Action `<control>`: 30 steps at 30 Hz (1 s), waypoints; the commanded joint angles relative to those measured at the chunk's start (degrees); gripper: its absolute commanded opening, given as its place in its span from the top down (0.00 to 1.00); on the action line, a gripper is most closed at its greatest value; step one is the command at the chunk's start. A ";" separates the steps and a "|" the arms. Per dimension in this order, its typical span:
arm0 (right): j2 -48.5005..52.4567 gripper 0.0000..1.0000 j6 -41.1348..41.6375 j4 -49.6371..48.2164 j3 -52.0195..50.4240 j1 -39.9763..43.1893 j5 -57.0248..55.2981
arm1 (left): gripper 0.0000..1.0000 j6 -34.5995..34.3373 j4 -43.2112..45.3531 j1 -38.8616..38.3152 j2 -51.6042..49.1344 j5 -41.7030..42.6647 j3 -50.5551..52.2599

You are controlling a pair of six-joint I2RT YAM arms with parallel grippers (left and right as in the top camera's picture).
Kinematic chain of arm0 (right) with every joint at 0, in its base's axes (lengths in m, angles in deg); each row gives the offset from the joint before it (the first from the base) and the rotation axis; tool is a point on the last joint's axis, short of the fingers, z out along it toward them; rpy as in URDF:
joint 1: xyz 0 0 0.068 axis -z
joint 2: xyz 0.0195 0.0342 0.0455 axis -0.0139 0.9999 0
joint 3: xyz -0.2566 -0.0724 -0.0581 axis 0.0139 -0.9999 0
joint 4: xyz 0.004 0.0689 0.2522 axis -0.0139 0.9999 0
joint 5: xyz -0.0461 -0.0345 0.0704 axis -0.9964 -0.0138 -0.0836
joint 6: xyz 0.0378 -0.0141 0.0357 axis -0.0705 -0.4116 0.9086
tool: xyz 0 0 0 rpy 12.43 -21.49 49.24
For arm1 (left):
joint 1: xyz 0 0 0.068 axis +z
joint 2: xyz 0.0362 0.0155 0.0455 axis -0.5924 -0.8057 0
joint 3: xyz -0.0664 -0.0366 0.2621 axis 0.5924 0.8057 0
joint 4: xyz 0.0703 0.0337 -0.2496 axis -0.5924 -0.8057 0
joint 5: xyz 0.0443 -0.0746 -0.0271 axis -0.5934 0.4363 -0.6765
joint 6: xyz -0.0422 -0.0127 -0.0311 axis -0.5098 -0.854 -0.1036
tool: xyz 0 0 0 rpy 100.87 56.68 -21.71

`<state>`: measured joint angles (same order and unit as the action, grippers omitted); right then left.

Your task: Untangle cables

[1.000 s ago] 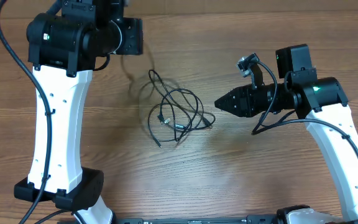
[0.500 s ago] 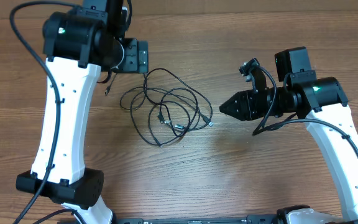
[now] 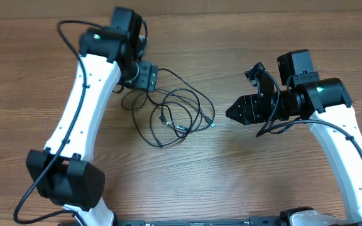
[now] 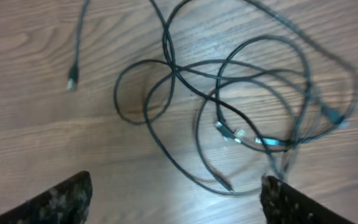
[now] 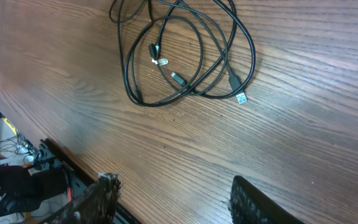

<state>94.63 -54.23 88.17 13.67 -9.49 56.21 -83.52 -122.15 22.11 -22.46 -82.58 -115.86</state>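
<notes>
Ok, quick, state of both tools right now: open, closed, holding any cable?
Left tool: open, holding nothing.
Right tool: open, holding nothing.

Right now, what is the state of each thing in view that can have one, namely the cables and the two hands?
cables: tangled in loose overlapping loops, lying flat on the table, held by no hand
left hand: open, empty, above the cables
right hand: open, empty, beside the cables, apart from them
</notes>
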 commanded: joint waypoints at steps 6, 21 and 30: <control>-0.26 0.44 0.17 -0.22 0.79 -0.37 -0.63 | 0.19 13.07 16.24 -0.07 -0.11 0.50 19.06; -0.26 0.44 0.17 -0.22 0.76 -0.37 -0.63 | 0.34 13.77 41.53 -0.04 -0.11 0.81 36.72; -0.26 0.44 0.20 -0.17 0.76 -0.37 -0.61 | 0.37 13.81 47.06 0.02 -0.11 2.51 39.50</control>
<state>94.63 -54.23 88.26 13.67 -9.49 55.73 -70.56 -76.69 22.11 -22.48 -80.76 -78.01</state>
